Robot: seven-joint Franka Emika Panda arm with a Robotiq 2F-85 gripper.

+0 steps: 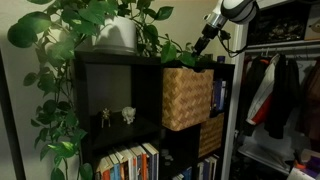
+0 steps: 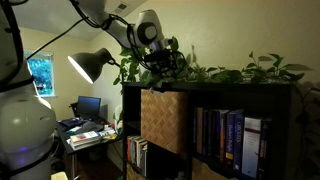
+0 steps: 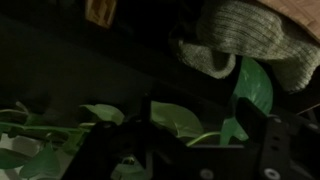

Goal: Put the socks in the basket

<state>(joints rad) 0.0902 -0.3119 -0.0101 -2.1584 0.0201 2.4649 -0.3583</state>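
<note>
A bundle of grey-green knitted socks (image 3: 252, 40) lies at the top right of the wrist view, in the wicker basket beyond green leaves. My gripper (image 3: 190, 150) is open, and only plant leaves show between its dark fingers, short of the socks. In both exterior views the gripper (image 1: 201, 45) (image 2: 166, 62) hovers over the top of the black shelf, among the plant's leaves. The tan wicker basket (image 1: 187, 97) (image 2: 163, 120) sits in the upper cubby just below the gripper. I cannot make out the socks in the exterior views.
A trailing plant in a white pot (image 1: 116, 35) spreads over the shelf top (image 1: 150, 58). A darker woven basket (image 1: 211, 135) sits lower down. Books (image 2: 225, 140) fill other cubbies. Clothes (image 1: 283, 95) hang beside the shelf. A desk lamp (image 2: 90, 64) stands nearby.
</note>
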